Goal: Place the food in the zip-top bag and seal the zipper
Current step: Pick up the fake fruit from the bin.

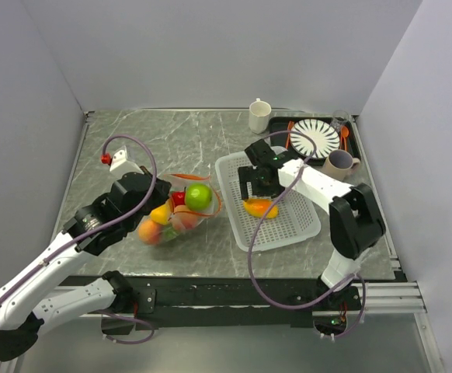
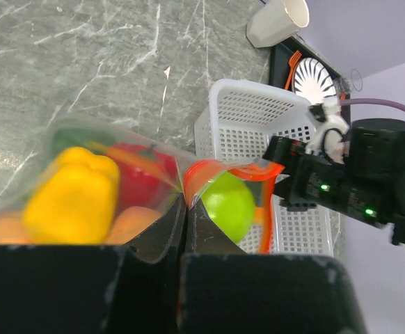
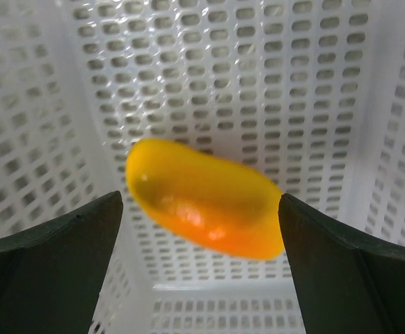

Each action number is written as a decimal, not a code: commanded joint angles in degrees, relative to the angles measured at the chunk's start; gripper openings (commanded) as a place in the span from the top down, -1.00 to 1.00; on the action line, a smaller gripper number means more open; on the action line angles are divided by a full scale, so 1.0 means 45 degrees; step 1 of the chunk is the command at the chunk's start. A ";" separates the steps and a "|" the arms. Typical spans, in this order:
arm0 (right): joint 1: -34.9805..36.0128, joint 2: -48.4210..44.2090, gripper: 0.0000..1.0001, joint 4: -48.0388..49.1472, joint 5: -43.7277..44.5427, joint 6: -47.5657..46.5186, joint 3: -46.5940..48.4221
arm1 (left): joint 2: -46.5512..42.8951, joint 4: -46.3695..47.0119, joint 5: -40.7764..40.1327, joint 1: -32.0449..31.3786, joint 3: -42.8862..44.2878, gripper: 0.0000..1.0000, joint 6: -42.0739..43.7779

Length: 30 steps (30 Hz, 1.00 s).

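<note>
Right pincer point(image 3: 201, 233): fingers spread wide, one either side of the orange piece point(image 3: 202, 198), hanging over it with nothing gripped; no contact visible.
Left pincer point(image 2: 185, 224): fingers pressed together on a fold of the zip-top bag point(image 2: 84, 142) at its mouth, holding that lip up.
Orange piece: lies alone on the floor of the white basket point(image 1: 292, 225), right of the bag; smooth, glossy, rounded and elongated, yellow shading to orange.
Basket: stiff plastic mesh with sloping walls, on the right of the counter point(image 1: 179, 140).
Zip-top bag: on the counter's near left, just beside the basket; thin clear film, soft and crumpled, mouth facing right.
Contents: green apple point(image 2: 228, 205) sits right at the mouth; yellow pepper point(image 2: 74, 195) and a red piece point(image 2: 143, 177) lie deeper in, with peach-coloured shapes nearer.
Zipper point(image 2: 261, 212): thin orange-red strip, bowed and unjoined around the apple.
Risk, grasp: the piece is slick and curved, so an off-centre squeeze could squirt it against the mesh wall.
Risk, insertion: the apple fills the opening; pushing another piece in may roll it out or tug film from the left pincer.
Risk, sealing: fruit bulging at the lip would likely keep the strip from meeting.
</note>
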 commanded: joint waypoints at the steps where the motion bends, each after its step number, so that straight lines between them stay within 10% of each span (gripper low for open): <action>1: -0.0029 0.0284 -1.00 0.1314 0.0320 -0.1029 -0.0388 | -0.0350 0.1285 0.0223 0.0081 -0.0083 0.99 0.0315; 30: 0.0010 -0.2160 -1.00 0.0280 0.0435 -0.0681 -0.3378 | -0.0605 0.1637 0.1162 0.0101 -0.0748 0.99 0.0608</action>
